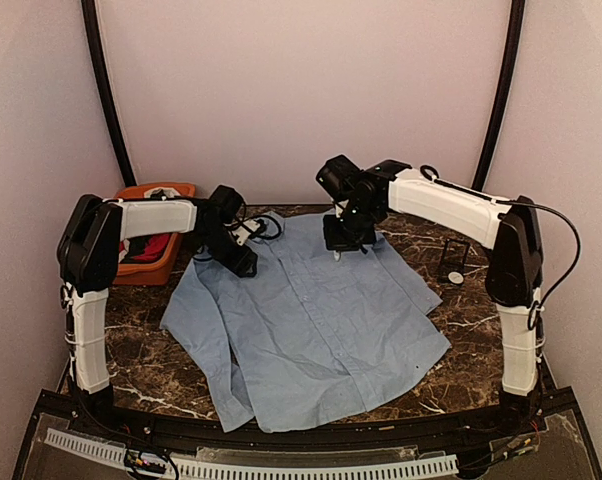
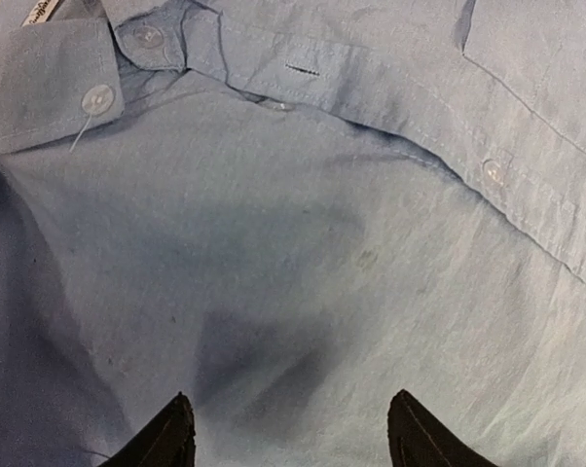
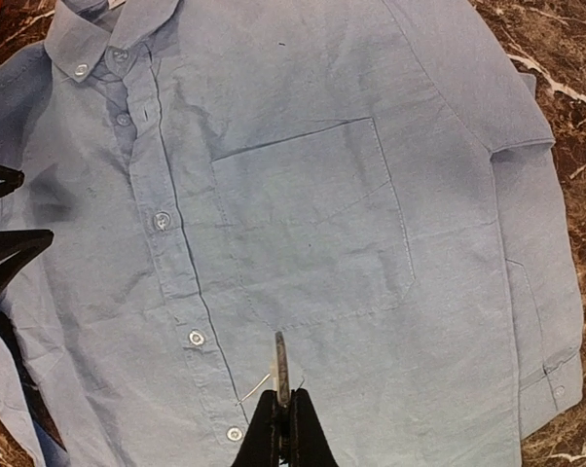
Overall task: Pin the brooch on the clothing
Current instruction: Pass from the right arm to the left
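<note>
Left of the shirt [image 1: 311, 330], an orange bin [image 1: 141, 272] holds red and dark garments that play no part here. The shirt itself lies front up and buttoned across the middle of the marble table [image 1: 471, 320], collar toward the far wall. Over the shirt's panel just below the collar, the left gripper [image 2: 291, 433] hovers low, its 2 fingers spread apart with only cloth beneath them; whether they touch the fabric I cannot tell. Further right, above the shirt's front on the chest pocket [image 3: 312, 224] side of the button placket [image 3: 171, 253], the right gripper [image 3: 284, 409] is clamped tight on the brooch [image 3: 281, 365], a slim silvery pin poking past its tips. Right of the shirt is a small black stand [image 1: 453, 258]. The step in hand looks like setting up to pin. Next, the left fingers probably need to pinch or steady the cloth so the right can push the pin through without the fabric sliding.
</note>
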Tool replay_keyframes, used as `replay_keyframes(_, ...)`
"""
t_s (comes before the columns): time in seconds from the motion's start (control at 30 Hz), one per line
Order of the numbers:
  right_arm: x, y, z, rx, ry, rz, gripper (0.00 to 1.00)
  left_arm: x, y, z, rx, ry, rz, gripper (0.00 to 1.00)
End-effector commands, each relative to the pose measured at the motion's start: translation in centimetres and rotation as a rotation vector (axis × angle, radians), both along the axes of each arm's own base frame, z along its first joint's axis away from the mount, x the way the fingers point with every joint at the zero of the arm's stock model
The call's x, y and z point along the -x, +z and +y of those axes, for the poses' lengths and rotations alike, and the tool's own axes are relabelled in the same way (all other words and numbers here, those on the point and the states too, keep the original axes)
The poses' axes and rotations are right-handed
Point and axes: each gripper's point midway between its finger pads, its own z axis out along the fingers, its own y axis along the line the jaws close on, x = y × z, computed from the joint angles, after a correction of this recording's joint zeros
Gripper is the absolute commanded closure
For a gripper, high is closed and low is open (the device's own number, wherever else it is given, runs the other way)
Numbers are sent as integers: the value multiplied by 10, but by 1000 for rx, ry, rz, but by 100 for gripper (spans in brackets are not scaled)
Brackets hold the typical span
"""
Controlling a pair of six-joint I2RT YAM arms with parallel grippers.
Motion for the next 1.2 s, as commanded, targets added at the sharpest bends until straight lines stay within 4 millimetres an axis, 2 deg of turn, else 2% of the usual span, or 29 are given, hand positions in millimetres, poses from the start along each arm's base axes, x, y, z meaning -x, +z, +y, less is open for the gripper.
replay_keyframes(0.0,2,8,-2,-40,9,-9,100,9,-10,11,-80,-51,14,33)
replay_keyframes(0.3,10,1,-2,-64,15,13,100,-9,-23,8,-97,-52,-33,38)
replay_keyframes(0.33,10,1,-2,-64,14,15,100,-10,-27,6,-97,-55,-25,44)
replay_keyframes(0.43,11,0,0,-72,16,20,100,-12,-33,4,-98,-60,-16,51)
replay_keyframes(0.5,12,2,0,-78,15,21,100,-14,-35,4,-97,-60,-15,63)
replay_keyframes(0.63,11,4,3,-87,17,19,100,-18,-32,2,-86,-53,-26,85)
replay_keyframes(0.73,9,4,6,-96,21,24,100,-19,-28,0,-72,-42,-29,94)
replay_keyframes(0.77,9,3,9,-100,23,28,100,-19,-25,-1,-66,-39,-32,98)
replay_keyframes(0.87,6,7,17,-124,37,30,100,-18,-15,-3,-36,-22,-34,99)
replay_keyframes(1.03,-4,13,28,-144,46,9,100,-13,18,-7,51,22,-74,99)
replay_keyframes(1.17,-14,10,36,-148,44,-3,100,-6,43,-9,142,60,-123,99)
